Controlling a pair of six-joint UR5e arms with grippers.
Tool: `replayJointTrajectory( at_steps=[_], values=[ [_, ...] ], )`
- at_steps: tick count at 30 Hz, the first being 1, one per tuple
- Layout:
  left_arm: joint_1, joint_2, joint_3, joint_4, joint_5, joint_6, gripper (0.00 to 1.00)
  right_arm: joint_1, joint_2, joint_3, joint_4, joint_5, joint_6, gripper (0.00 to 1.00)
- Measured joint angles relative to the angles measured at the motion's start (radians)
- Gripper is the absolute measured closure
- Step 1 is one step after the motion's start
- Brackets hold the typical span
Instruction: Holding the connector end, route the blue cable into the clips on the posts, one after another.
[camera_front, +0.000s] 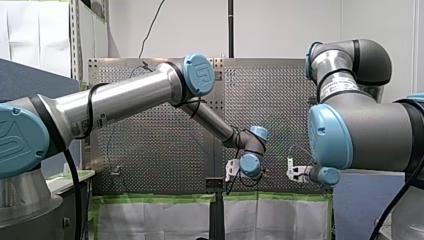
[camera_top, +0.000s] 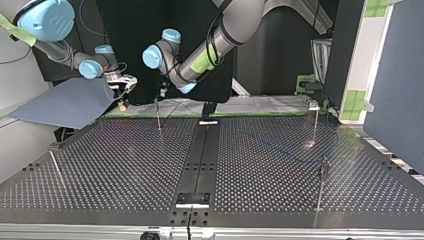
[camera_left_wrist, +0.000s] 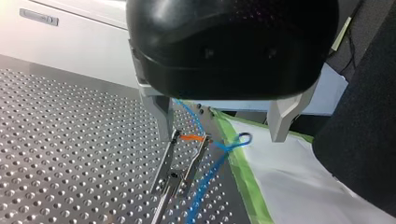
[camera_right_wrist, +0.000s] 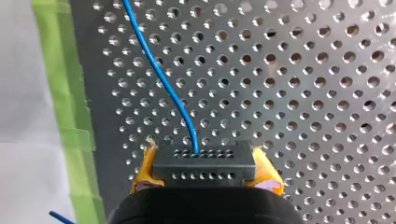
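Where the desk (camera_left_wrist: 70, 154) meets its green tape edge (camera_left_wrist: 243, 179), my left claw (camera_left_wrist: 223, 128) hangs spread over a clip post (camera_left_wrist: 173, 173); my right claw (camera_right_wrist: 205, 163) is clamped on the connector (camera_right_wrist: 204, 175), blue cable (camera_right_wrist: 161, 79) trailing across open desk.

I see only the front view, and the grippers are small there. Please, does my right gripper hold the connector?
Observer: Yes. In the right wrist view, the right gripper clamps the black connector between its yellow pads.
Operator: Where does the cable go from it?
Observer: The blue cable leaves the connector and runs ahead over the perforated table.
Operator: And my left gripper?
Observer: In the left wrist view, the left gripper is open, holding nothing, just above a clip on a post.
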Motion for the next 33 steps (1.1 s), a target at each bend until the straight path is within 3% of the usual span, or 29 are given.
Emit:
replayJointTrajectory(
  at_steps=[13, 19, 24, 33],
  values=[
    [-0.001, 0.001, -0.049, 0.011, 0.0, -0.003, 0.0, -0.005, -0.108, 0.127, -0.031, 0.003, -0.006, 1.0],
    [-0.008, 0.002, -0.063, 0.013, 0.0, -0.003, 0.0, -0.007, -0.118, 0.179, -0.076, 0.012, -0.003, 1.0],
    [-0.017, 0.004, -0.064, 0.01, 0.001, -0.002, 0.0, -0.014, -0.119, 0.224, -0.125, 0.031, 0.014, 1.0],
    [-0.039, 0.015, -0.066, 0.002, -0.012, -0.003, 0.0, -0.009, -0.119, 0.251, -0.179, 0.027, 0.024, 1.0]
  ],
)
